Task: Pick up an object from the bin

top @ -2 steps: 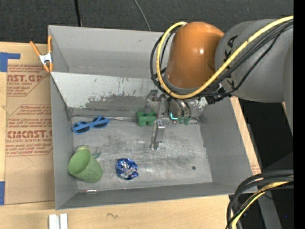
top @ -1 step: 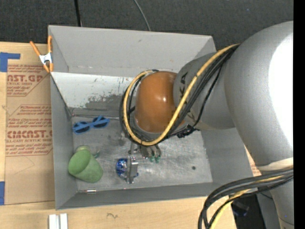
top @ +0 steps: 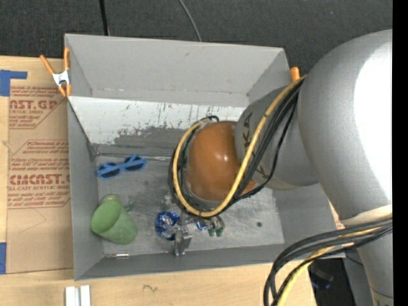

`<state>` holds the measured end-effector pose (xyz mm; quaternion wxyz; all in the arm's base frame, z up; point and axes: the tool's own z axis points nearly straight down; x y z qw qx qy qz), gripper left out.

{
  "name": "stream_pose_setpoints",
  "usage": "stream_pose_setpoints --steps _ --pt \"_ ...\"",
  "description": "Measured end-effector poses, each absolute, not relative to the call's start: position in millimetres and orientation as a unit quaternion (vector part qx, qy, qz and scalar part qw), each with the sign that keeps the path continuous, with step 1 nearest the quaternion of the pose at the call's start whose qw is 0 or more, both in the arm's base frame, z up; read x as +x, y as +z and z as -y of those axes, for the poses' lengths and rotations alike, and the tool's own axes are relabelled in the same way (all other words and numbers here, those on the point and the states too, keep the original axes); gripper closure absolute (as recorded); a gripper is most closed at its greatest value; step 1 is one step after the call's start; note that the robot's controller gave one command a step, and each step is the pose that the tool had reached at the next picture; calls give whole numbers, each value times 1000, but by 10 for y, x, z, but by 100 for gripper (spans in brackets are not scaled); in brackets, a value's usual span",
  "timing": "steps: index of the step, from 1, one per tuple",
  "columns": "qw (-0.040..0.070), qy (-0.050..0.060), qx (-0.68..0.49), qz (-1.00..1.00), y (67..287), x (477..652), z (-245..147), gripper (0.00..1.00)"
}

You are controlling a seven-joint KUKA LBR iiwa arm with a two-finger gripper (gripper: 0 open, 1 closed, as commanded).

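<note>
1. Small shiny blue crumpled thing (top: 167, 222): on the floor of the bin (top: 191, 62), near the front wall.
2. Green cup (top: 113, 220): tipped over, front-left corner.
3. Blue sunglasses (top: 121, 166): lying flat, left side, farther back.

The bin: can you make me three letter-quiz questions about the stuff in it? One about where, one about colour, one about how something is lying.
1. Where in the bin is the green cup?
A. near left corner
B. far right corner
C. on the rim

2. What colour are the sunglasses?
A. red
B. blue
C. yellow

3. How is the green cup?
A. standing upright
B. stacked on the sunglasses
C. tipped on its side

Answers:
1 A, it lies by the left wall at the near edge.
2 B, the frame is blue, though both lenses are dark.
3 C, its side rests on the bin floor, apart from the sunglasses.
</note>
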<state>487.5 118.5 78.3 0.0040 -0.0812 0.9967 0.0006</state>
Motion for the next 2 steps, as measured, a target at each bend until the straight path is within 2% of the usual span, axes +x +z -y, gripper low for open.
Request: stream_pose_setpoints --steps 1,2 --pt "4 1 -81 -997 796 4882 -1190 100" --pt "4 0 -413 -911 2802 5127 -1151 100"
